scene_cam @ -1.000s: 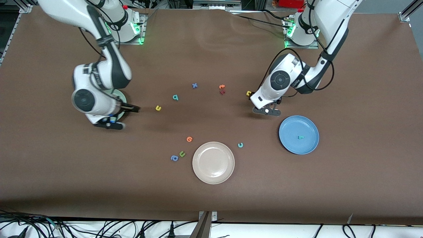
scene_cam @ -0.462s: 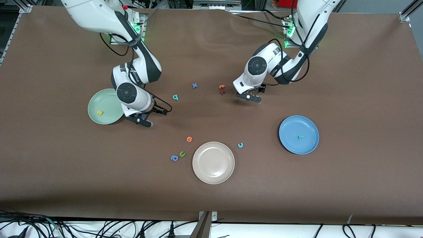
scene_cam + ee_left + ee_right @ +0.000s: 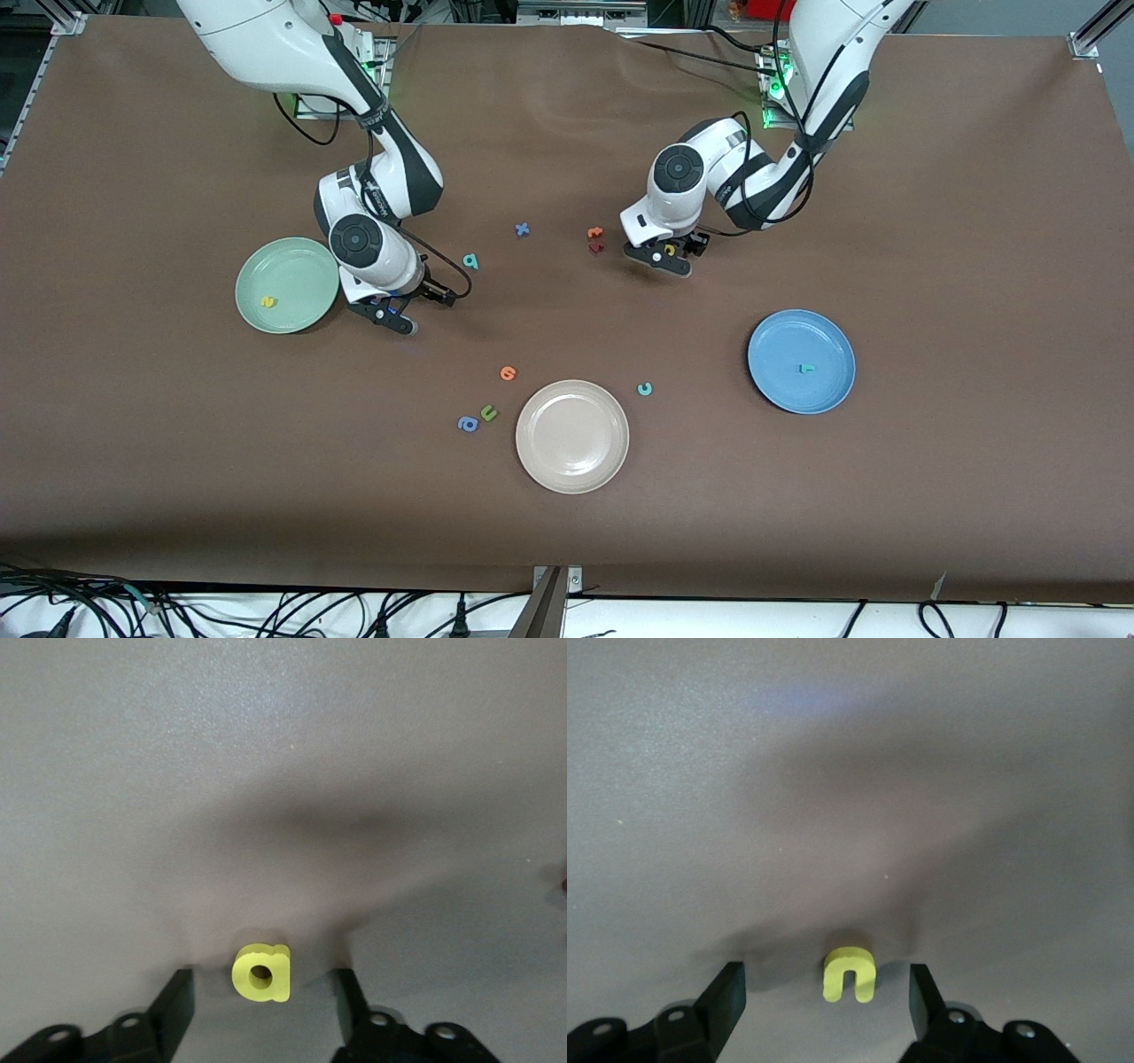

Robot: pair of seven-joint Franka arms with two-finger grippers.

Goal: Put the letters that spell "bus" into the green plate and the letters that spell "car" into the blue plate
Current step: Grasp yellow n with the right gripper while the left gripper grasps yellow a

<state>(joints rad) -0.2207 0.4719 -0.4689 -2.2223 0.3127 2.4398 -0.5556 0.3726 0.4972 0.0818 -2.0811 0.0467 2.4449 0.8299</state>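
On the brown table, take the cream plate (image 3: 572, 436) as the dial centre and read twelve o'clock toward the robot bases. The left gripper (image 3: 263, 979) is low over the table at one o'clock. Its fingers (image 3: 180, 992) are spread and straddle the yellow "a" (image 3: 261, 973) with a gap on each side. The right gripper (image 3: 824, 979) is low at ten o'clock, just beside the green plate (image 3: 257, 266). Its fingers (image 3: 728, 985) are also apart, with the yellow "u" (image 3: 849, 974) between them, untouched. The green plate, farther out at ten o'clock, holds the yellow "s" (image 3: 267, 301). The blue plate (image 3: 771, 341) at two o'clock holds the teal "r" (image 3: 806, 368). The teal "c" (image 3: 645, 388) lies on the table near the cream plate's rim, also at two o'clock. The teal "b" (image 3: 470, 260) lies at eleven o'clock, near the right gripper.
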